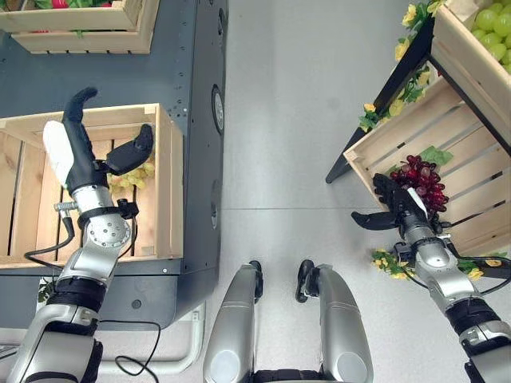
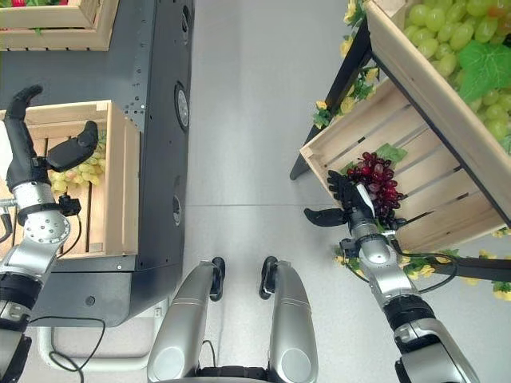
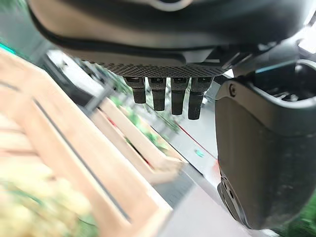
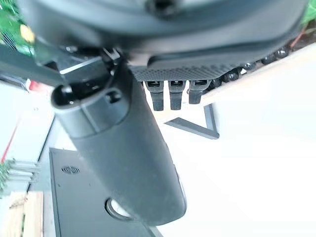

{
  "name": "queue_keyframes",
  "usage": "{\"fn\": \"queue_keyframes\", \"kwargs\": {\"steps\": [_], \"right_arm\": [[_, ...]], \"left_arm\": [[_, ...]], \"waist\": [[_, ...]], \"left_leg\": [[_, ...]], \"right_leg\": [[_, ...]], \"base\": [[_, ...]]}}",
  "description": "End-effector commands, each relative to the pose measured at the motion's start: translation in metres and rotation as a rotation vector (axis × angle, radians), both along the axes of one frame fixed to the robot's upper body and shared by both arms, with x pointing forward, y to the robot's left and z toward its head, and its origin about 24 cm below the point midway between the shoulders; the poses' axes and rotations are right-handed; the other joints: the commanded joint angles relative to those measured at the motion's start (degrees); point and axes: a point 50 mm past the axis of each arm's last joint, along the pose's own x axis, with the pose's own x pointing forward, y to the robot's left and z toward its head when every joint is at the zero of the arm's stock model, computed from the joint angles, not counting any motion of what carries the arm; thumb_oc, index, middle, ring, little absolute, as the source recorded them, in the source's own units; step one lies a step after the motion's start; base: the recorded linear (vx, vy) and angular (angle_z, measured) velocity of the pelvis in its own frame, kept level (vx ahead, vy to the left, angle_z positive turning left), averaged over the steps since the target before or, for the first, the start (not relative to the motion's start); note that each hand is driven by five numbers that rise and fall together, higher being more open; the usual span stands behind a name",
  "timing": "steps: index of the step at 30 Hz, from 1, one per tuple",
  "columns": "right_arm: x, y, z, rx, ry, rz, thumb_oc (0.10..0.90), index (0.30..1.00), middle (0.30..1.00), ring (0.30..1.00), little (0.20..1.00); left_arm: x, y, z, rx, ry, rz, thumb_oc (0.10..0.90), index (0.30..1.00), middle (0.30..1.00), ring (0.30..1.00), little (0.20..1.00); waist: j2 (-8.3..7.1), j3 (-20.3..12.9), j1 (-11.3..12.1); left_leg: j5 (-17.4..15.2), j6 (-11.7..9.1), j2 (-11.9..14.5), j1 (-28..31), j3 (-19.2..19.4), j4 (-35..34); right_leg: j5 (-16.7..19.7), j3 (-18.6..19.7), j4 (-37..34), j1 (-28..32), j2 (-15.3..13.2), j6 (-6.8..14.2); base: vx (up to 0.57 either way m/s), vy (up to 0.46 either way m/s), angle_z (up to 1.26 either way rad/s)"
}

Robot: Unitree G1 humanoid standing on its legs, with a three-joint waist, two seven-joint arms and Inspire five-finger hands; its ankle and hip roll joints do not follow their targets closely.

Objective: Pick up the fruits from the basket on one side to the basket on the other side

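A bunch of purple grapes [image 1: 421, 180] lies in the lower wooden crate [image 1: 471, 159] of the slanted stand on the right. My right hand [image 1: 393, 199] rests at the near edge of that bunch, open, with its thumb [image 1: 367, 221] spread away from the fruit; the fingers touch the grapes without curling round them. On the left, a bunch of green grapes [image 1: 134, 177] lies in the wooden crate [image 1: 169, 191] on the dark table. My left hand [image 1: 78, 148] hovers open just above it, fingers straight and thumb [image 1: 132, 150] out over the grapes. Blurred green grapes [image 3: 39, 205] appear in the left wrist view.
A second crate [image 1: 88, 36] with red fruit sits at the back of the dark table [image 1: 196, 72]. The stand's upper crate [image 1: 459, 44] holds green grapes [image 1: 493, 28]. Yellow artificial flowers [image 1: 409, 17] trim the stand. Grey floor [image 1: 295, 120] separates the two sides.
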Motion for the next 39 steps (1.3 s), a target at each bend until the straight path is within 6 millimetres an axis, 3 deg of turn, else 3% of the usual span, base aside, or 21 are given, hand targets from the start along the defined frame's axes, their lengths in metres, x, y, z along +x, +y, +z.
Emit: {"fn": "queue_keyframes", "kwargs": {"steps": [1,10,16,24,26,31,34,38,39], "right_arm": [[0.019,0.000,0.053,0.009,-0.170,0.087,0.800,0.900,0.900,0.900,0.900],[0.019,0.001,0.052,0.010,-0.138,0.143,0.800,0.900,0.900,0.900,0.900],[0.015,-0.004,0.049,0.009,-0.129,0.141,0.800,0.900,0.900,0.900,0.900],[0.015,-0.013,0.062,0.018,-0.166,0.163,0.800,0.900,0.900,0.900,0.900],[0.016,-0.006,0.066,0.039,-0.190,0.208,0.800,0.900,0.900,0.900,0.900],[0.011,0.038,0.075,0.013,-0.263,0.386,0.800,0.900,0.900,0.900,0.900],[0.007,0.050,0.076,-0.028,-0.279,0.438,0.800,0.900,0.900,0.900,0.900],[0.003,0.059,0.071,-0.052,-0.288,0.453,0.800,0.900,0.900,0.900,0.900],[0.003,0.059,0.071,-0.053,-0.287,0.454,0.800,0.900,0.900,0.900,0.900]], "left_arm": [[0.010,-0.004,0.051,0.131,-0.141,-0.002,0.800,0.900,0.900,0.900,0.900],[0.023,0.024,0.062,0.347,0.151,0.171,0.800,0.900,0.900,0.900,0.900],[0.027,0.028,0.076,0.405,0.193,0.212,0.800,0.900,0.900,0.900,0.900],[0.030,0.031,0.090,0.448,0.210,0.272,0.800,0.900,0.900,0.900,0.900],[0.031,0.032,0.095,0.465,0.227,0.291,0.800,0.900,0.900,0.900,0.900],[0.027,0.042,0.094,0.478,0.284,0.353,0.800,0.900,0.900,0.900,0.900],[0.022,0.047,0.096,0.427,0.202,0.371,0.800,0.900,0.900,0.900,0.900],[0.012,0.041,0.110,0.232,-0.139,0.242,0.800,0.900,0.900,0.900,0.900],[0.012,0.041,0.109,0.232,-0.139,0.242,0.800,0.900,0.900,0.900,0.900]], "waist": [[0.48,-0.84,0.18],[0.70,-0.84,-0.82],[0.10,-0.84,-0.83],[-1.16,-0.84,-0.58],[-1.58,-0.84,-0.42],[-2.23,-0.84,-0.66],[-2.36,-0.84,-0.74],[-2.69,-0.84,-0.12],[-2.67,-0.84,-0.16]], "left_leg": [[0.17,2.24,-0.80,4.26,5.06,-4.06],[1.18,2.22,0.00,0.33,5.81,-3.04],[1.51,2.49,0.34,-2.60,5.99,-3.06],[1.69,2.40,0.93,-6.97,5.55,-1.84],[1.64,2.59,0.99,-7.80,5.35,-1.60],[2.20,2.38,0.92,-8.35,5.12,-2.65],[2.47,2.29,0.75,-7.90,5.03,-3.59],[2.24,2.24,0.64,-6.70,4.89,-4.28],[2.25,2.24,0.63,-6.68,4.88,-4.29]], "right_leg": [[1.47,0.91,-2.51,5.82,0.80,-1.92],[2.13,0.83,-1.77,1.97,0.49,-1.64],[2.09,0.41,-1.02,-1.19,0.58,-1.46],[1.97,-0.47,0.51,-5.31,0.60,-1.74],[1.86,-0.80,1.07,-6.14,0.53,-1.77],[1.90,-1.28,0.75,-6.60,0.56,-1.53],[1.98,-1.29,0.10,-6.29,0.52,-1.39],[1.49,-1.86,-0.43,-4.94,0.26,-1.43],[1.49,-1.87,-0.45,-4.92,0.26,-1.43]], "base": [[-0.01,0.060,0.02],[0.00,0.068,0.00],[-0.01,0.056,0.08],[-0.02,0.041,0.06],[-0.02,0.007,0.06],[-0.01,-0.002,0.07],[-0.01,-0.004,0.08],[0.00,-0.039,0.04],[0.01,-0.072,0.03]]}}
